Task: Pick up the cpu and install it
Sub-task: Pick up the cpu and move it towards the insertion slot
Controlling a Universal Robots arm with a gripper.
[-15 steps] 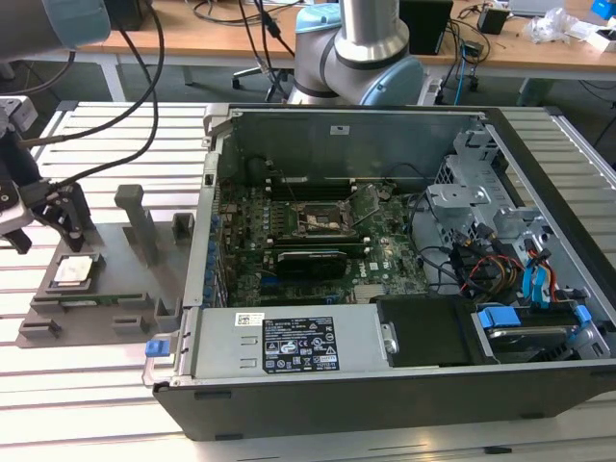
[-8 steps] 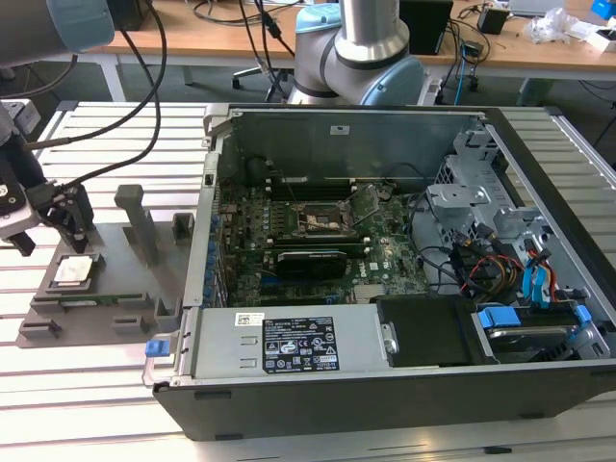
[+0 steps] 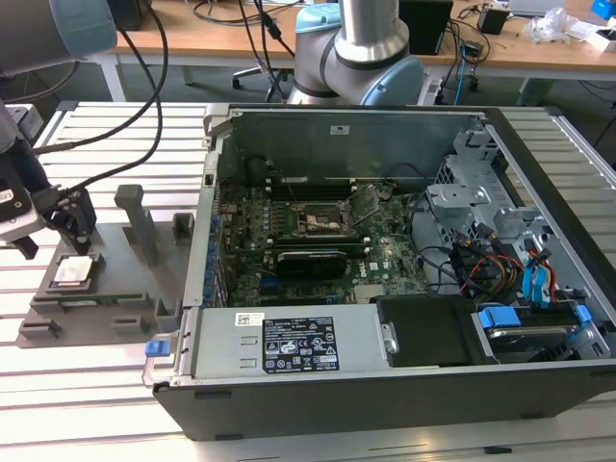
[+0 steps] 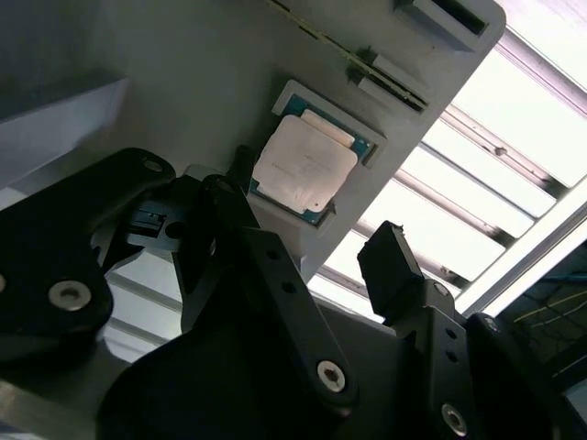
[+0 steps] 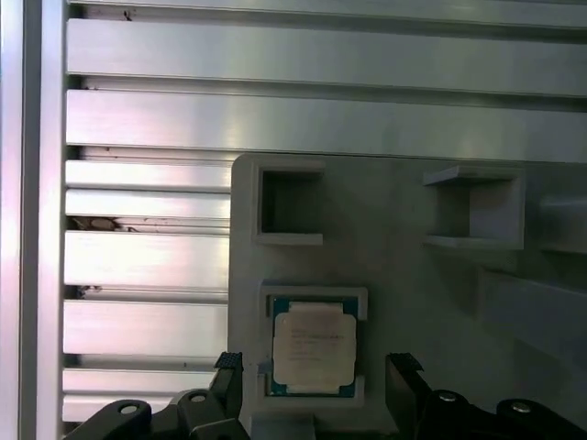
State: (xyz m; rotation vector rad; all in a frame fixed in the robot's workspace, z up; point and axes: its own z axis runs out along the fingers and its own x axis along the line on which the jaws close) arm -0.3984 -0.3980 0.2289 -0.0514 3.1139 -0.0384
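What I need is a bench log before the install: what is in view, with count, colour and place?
cpu: one, silvery, in a recess of the fixture plate.
fixture plate: one, grey, on the table at the exterior view's left.
computer case: one, black, open, beside the plate.
motherboard: one, green, inside the case.
table: one, pale slatted metal.
robot arm: one, silver and pale blue, behind the case.
end effector: one, black, open, over the cpu.
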